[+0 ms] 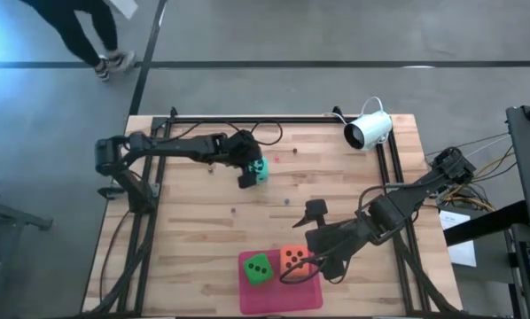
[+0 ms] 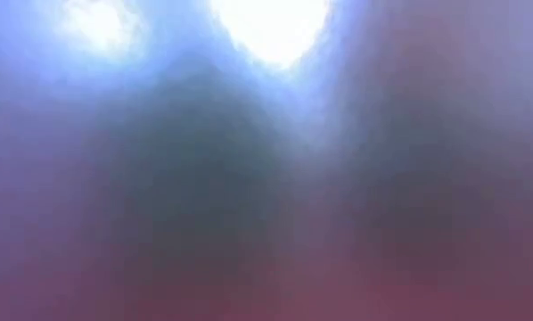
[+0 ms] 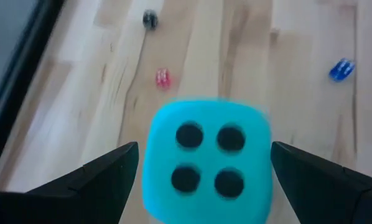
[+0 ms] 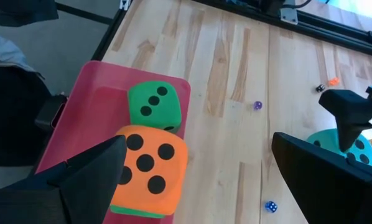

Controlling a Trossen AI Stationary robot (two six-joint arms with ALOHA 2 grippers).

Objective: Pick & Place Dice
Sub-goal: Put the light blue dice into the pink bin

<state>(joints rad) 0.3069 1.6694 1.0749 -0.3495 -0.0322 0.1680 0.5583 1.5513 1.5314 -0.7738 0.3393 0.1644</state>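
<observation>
From above, the left gripper (image 1: 252, 172) sits toward the tabletop's far edge, fingers spread around the teal die (image 1: 260, 169). The right gripper (image 1: 302, 266) stands wide and empty at the near edge, by the pink mat (image 1: 280, 299) carrying a green die (image 1: 258, 268) and an orange die (image 1: 292, 258). The low view shows only blur. The left wrist view reveals what overhead cannot: the teal die's four-pip face, between the jaws but not yet pinched. It looks soft, light and likely squashable; opposite flat sides seem the best hold. The right wrist view suggests the orange die rests atop another green one.
</observation>
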